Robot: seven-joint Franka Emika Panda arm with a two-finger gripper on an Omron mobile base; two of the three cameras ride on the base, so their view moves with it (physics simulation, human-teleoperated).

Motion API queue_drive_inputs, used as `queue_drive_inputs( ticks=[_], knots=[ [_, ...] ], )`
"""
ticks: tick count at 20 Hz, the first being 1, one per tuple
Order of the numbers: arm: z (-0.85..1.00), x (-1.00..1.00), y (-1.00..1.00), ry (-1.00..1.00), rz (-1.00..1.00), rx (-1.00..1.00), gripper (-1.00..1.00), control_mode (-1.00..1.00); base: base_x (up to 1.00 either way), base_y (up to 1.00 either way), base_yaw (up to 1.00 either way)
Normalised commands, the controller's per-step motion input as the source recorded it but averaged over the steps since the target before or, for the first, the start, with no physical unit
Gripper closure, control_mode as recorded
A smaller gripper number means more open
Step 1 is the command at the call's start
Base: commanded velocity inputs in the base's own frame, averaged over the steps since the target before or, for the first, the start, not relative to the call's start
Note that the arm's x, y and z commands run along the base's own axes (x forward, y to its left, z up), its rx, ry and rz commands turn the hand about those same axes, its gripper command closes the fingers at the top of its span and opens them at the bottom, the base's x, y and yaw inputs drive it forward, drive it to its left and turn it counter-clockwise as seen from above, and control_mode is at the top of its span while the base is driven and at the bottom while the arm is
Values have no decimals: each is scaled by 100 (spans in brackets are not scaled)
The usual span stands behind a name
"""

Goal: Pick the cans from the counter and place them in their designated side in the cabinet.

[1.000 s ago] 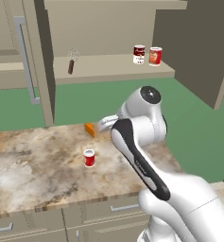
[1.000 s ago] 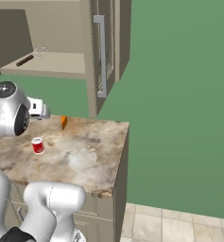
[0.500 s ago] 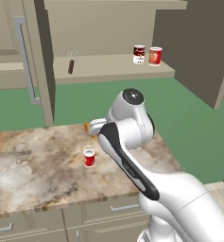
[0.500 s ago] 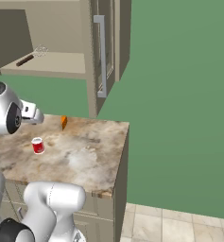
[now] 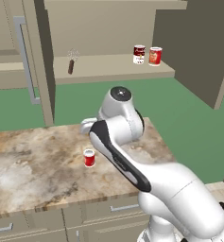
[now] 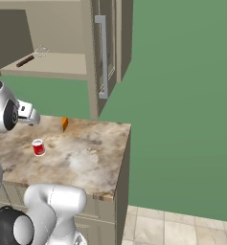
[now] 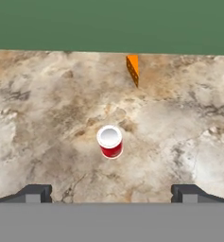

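Standing upright on the marbled stone counter, the red can is a small cylinder with a white rim; two more cans sit on the cabinet shelf, a whisk well left of them.

Right base view: an orange wedge lies beyond the can.

Hand view: the gripper hangs released above the can, jaws wide apart, grasping nothing.

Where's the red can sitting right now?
The red can stands upright on the counter, centred between the open gripper's fingertips in the hand view, nearer than the orange wedge.
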Motion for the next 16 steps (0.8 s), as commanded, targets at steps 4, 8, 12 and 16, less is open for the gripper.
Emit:
queue_drive_inputs(
  ticks=[4,8,12,16],
  knots=[
    [-15,3,3,0,0,0,-100,-100,0,0,0],
    [-24,7,2,0,0,0,-100,-100,0,0,0],
    [-26,11,2,0,0,0,-100,-100,0,0,0],
    [-24,15,3,0,0,0,-100,-100,0,0,0]
  ],
)
